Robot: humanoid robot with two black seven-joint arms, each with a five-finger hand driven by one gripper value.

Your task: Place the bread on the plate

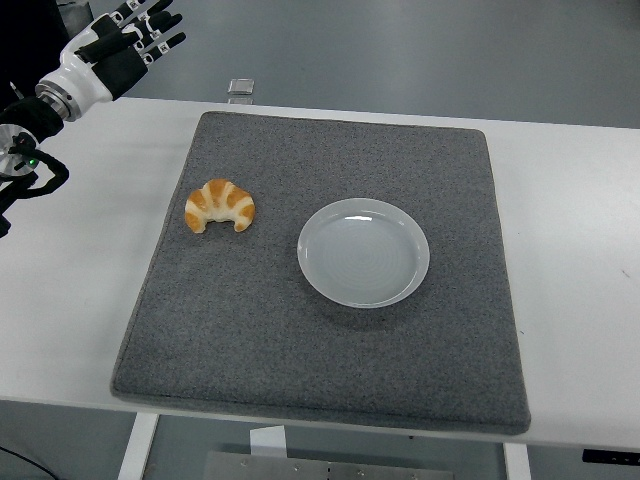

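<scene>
A golden croissant [220,205] lies on the left part of a dark grey mat [330,340]. A white round plate [363,251] sits near the middle of the mat, to the right of the croissant, with nothing on it. My left hand [137,38] is raised at the top left, beyond the table's far edge, fingers spread and holding nothing. It is well up and left of the croissant. The right arm does not show.
The mat lies on a white table [80,300]. A small clear object [240,90] sits at the table's far edge above the mat. The grey floor shows beyond the table.
</scene>
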